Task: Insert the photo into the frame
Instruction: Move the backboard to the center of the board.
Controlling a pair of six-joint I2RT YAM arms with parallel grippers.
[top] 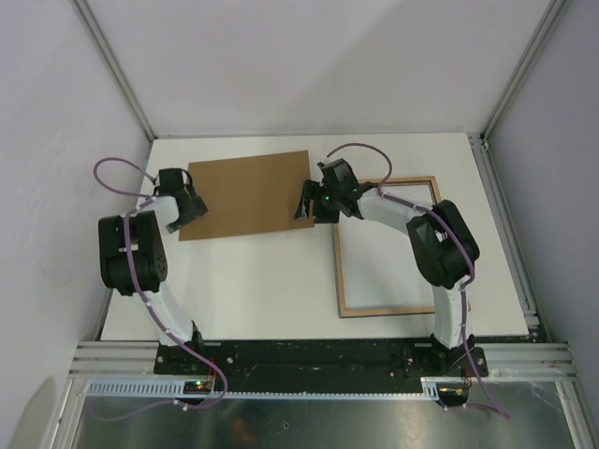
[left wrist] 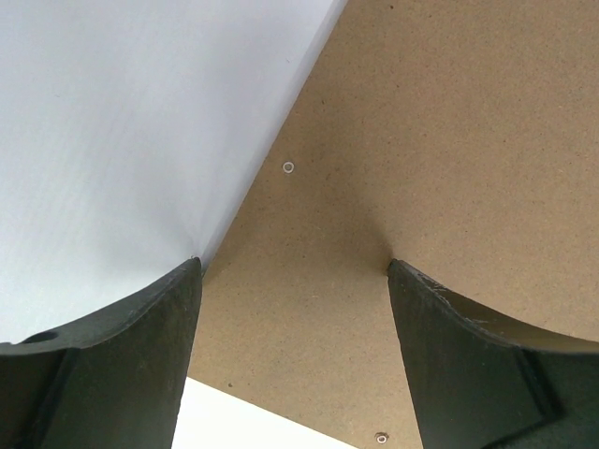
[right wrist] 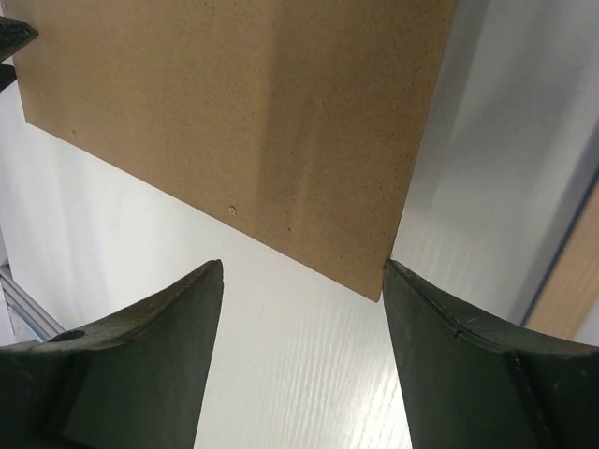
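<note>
The photo lies flat, its plain brown back up, at the back of the white table. The frame (top: 339, 271) lies to its right, light wood side up; its blue-edged wood side shows at the right of the right wrist view (right wrist: 573, 281). My left gripper (top: 187, 208) is open over the photo's left near corner (left wrist: 449, 140), one finger on either side of that corner (left wrist: 295, 267). My right gripper (top: 304, 204) is open and empty (right wrist: 304, 267) at the photo's right near corner (right wrist: 234, 94), which lies just beside its right finger (right wrist: 449, 355).
Grey enclosure walls stand on the left, back and right of the table (top: 281, 281). A metal rail (top: 328, 355) with the arm bases runs along the near edge. The left gripper's fingers (right wrist: 11, 42) show at the far end of the photo in the right wrist view.
</note>
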